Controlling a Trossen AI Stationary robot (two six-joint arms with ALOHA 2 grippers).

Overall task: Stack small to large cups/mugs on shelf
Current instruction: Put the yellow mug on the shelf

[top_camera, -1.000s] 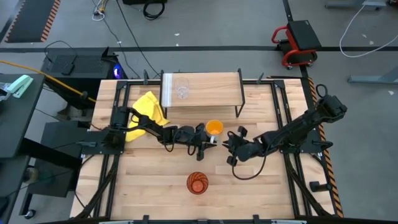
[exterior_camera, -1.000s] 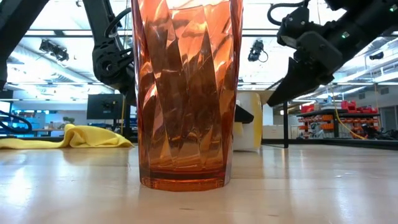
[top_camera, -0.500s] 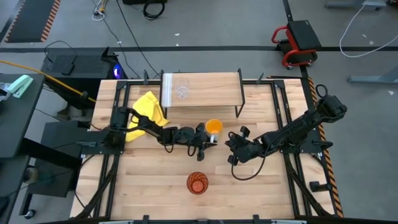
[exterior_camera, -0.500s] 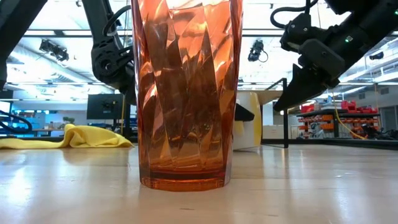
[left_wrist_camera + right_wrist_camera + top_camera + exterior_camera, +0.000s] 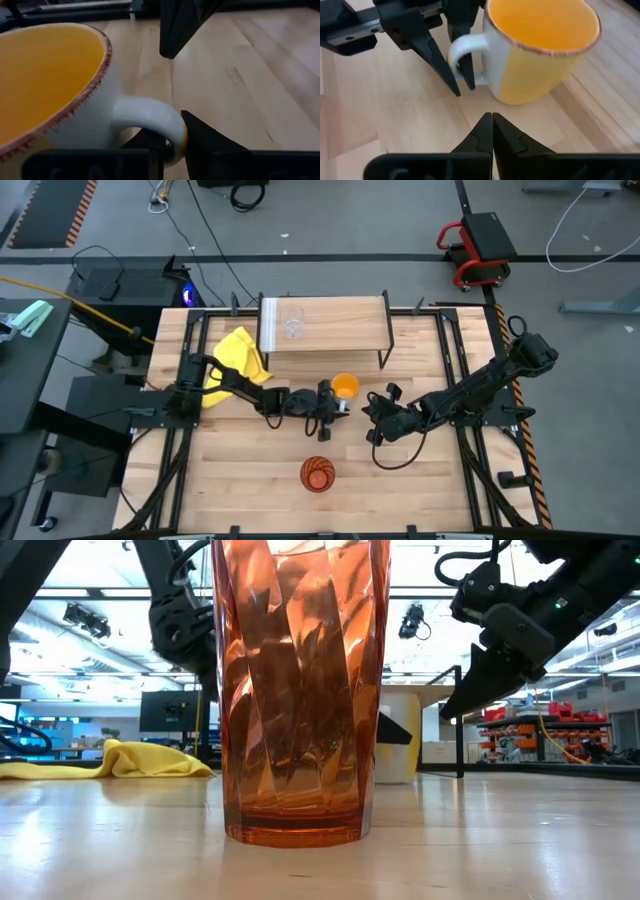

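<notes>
- The orange mug (image 5: 344,386) stands on the table just in front of the shelf (image 5: 330,322)
- The left gripper (image 5: 327,408) clamps the mug's white handle (image 5: 461,49)
- The right gripper (image 5: 492,121), beside the mug, has its fingers pressed together, holding nothing
- The small clear glass (image 5: 291,320) sits on the shelf
- The amber tumbler (image 5: 318,474) stands farther forward of the mug

Mug (image 5: 540,55) orange, white handle; tumbler (image 5: 296,690) faceted amber; cloth (image 5: 238,352) yellow

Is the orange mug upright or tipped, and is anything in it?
Upright and empty: the orange mug sits flat on the table, mouth up, showing a bare orange interior. The left gripper has its fingers around the handle.
</notes>
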